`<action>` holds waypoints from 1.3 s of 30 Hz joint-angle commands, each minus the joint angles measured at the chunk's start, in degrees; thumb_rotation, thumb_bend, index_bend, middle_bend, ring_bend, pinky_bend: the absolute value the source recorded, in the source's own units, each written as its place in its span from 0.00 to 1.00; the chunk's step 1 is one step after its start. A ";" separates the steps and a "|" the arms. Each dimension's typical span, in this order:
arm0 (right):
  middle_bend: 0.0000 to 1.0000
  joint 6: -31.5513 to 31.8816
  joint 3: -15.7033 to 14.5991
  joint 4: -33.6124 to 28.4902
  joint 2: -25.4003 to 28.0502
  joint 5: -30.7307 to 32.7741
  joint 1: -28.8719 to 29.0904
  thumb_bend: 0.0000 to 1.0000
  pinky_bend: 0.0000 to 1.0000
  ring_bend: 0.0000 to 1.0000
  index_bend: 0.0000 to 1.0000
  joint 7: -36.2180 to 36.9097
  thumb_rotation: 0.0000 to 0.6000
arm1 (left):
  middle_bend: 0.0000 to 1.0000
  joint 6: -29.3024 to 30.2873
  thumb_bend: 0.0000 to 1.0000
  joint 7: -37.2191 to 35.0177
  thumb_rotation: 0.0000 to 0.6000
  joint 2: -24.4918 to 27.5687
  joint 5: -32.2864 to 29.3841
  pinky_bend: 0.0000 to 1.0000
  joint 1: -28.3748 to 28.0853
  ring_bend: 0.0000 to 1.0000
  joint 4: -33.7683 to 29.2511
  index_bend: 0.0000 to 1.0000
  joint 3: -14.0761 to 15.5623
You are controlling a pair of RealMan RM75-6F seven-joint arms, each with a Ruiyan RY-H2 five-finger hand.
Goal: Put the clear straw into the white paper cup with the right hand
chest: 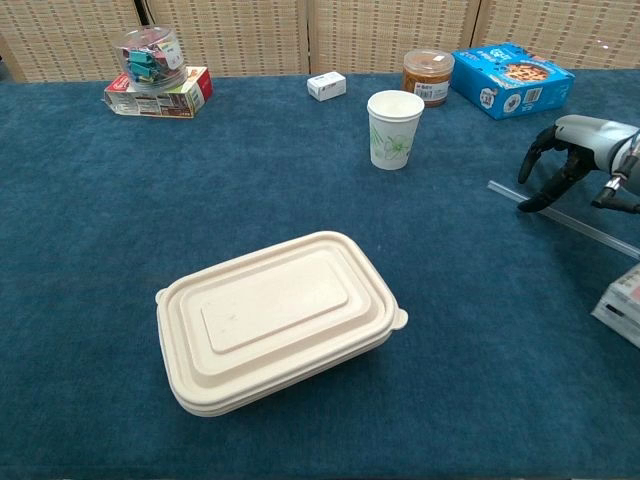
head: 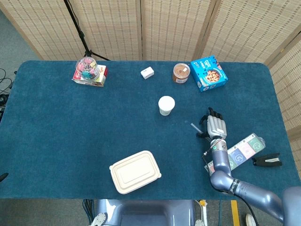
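Observation:
The white paper cup [head: 166,105] [chest: 395,130] stands upright and empty-looking at mid-table. The clear straw [head: 194,127] [chest: 570,218] lies flat on the blue cloth to the cup's right. My right hand [head: 215,126] [chest: 580,150] arches over the straw's cup-side end, palm down. Its fingertips [chest: 530,200] point down at the cloth right beside the straw, with the thumb on the other side. The straw still rests on the table and I see no firm grip on it. My left hand shows only as a fingertip at the left edge of the head view.
A beige lidded food container [head: 135,172] [chest: 280,320] sits near the front. Along the back stand a blue cookie box [head: 209,73], a brown jar [head: 180,73], a small white box [head: 147,72] and a jar of clips [head: 88,69]. A card pack [head: 240,153] lies right of my arm.

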 commanded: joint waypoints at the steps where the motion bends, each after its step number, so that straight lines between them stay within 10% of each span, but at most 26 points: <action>1: 0.00 -0.17 -0.07 0.49 -0.28 0.41 0.20 0.32 0.00 0.00 0.43 -0.08 1.00 | 0.00 0.01 0.00 -0.01 1.00 -0.01 -0.02 0.00 0.00 0.00 0.03 0.00 -0.01; 39: 0.00 -0.31 -0.48 -1.03 1.20 1.16 0.63 0.52 0.00 0.00 0.53 1.07 1.00 | 0.00 -0.23 0.00 0.83 1.00 -0.12 -0.07 0.00 -0.14 0.00 -0.22 0.00 0.02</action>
